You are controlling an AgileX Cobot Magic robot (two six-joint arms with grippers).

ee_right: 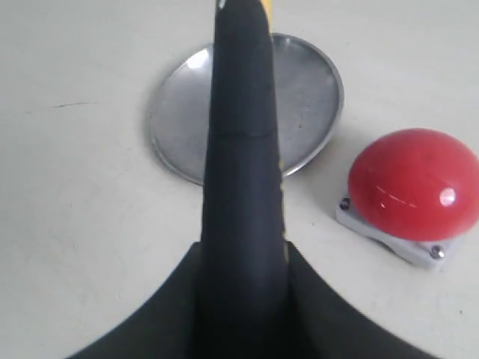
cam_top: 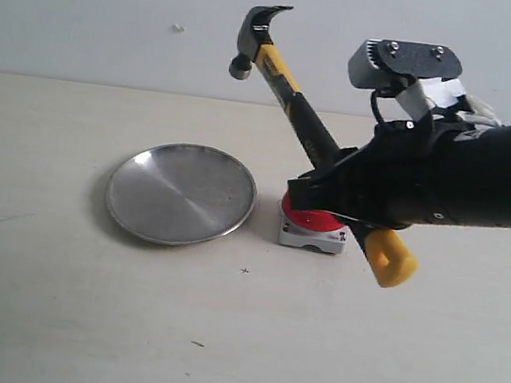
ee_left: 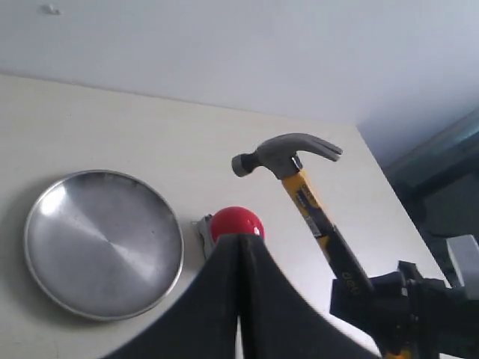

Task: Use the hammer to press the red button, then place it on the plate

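Matte beige tabletop (cam_top: pixel 76 319). Right gripper (ee_right: pixel 243 299) clamps the hammer (cam_top: pixel 285 81) by its black rubbery handle (dark steel claw head tilted up, off the table). Glossy domed red button (ee_right: pixel 414 183) sits beside the round brushed-steel plate (cam_top: pixel 179 195). Left gripper (ee_left: pixel 239 258) closed, empty.

The hammer (cam_top: pixel 293 97) has a dark grey metal head with a pale glint, at the eleven o'clock end in the exterior view. Below the head the handle is yellow with a black stripe, then plain black with small pale lettering. Its five o'clock end is bright yellow. The red button (ee_right: pixel 415 183) is a glossy red dome with white highlights, on a light-grey base with silver screws. At its nine o'clock in the exterior view, the plate (cam_top: pixel 181 193) is brushed silver with faint radial streaks. The table (cam_top: pixel 76 319) is cream with a few dark specks, and the wall (cam_top: pixel 91 6) is pale grey-white. The right arm (cam_top: pixel 466 183) is black, and so is the left gripper (ee_left: pixel 239 243).
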